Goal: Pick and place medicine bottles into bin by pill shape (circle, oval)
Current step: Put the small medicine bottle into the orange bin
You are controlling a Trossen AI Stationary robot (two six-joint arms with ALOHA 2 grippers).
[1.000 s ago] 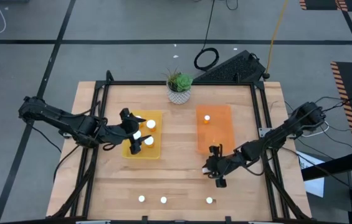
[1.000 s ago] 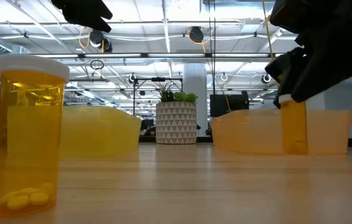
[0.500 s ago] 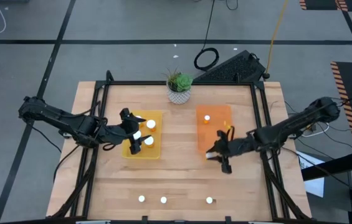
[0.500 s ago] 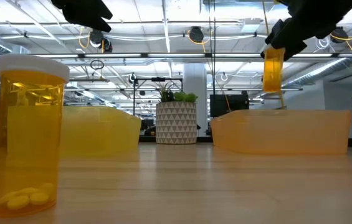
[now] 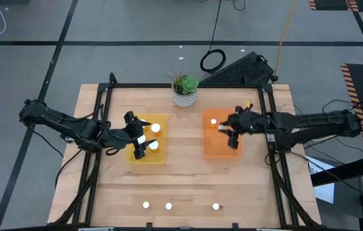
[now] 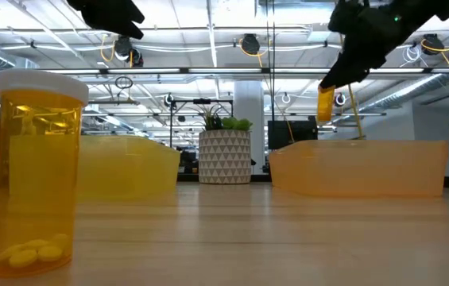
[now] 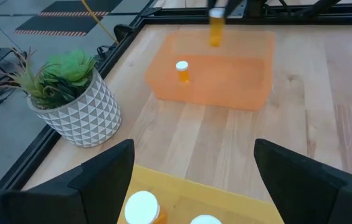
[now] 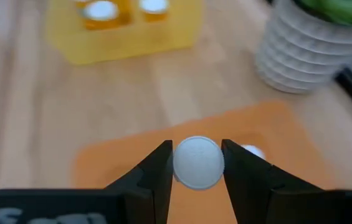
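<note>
1. The right gripper (image 8: 197,163) is clamping a white-capped medicine bottle (image 8: 195,162) between its two dark fingers (image 8: 154,174), cap toward the wrist camera, and is carrying it through the air above the orange bin (image 5: 220,133)

2. A second ago this gripper was low over the bare table, on the near side of the orange bin; now it is hanging over the bin's far half, so the bottle has travelled from the table to a spot above its target

3. In the low view the held bottle (image 6: 325,104) is hanging clear above the orange bin's rim (image 6: 359,144), not yet inside, and its body is tilting slightly

4. One bottle (image 5: 213,122) is already standing in the orange bin, just beside the carried one as seen from above

5. By my judgement the transport is nearly done and what is remaining is lowering and letting go, keeping clear of the bottle already there

6. The left gripper (image 5: 137,136) is hovering with its fingers spread apart over the yellow bin (image 5: 133,154), well to the left of the orange bin, above four bottles (image 5: 155,128) standing in it; it has not shifted

7. Three bottles (image 5: 168,206) are waiting on the table's near edge, well apart from the orange bin; the potted plant (image 5: 184,89) is sitting beyond its far left corner
</note>
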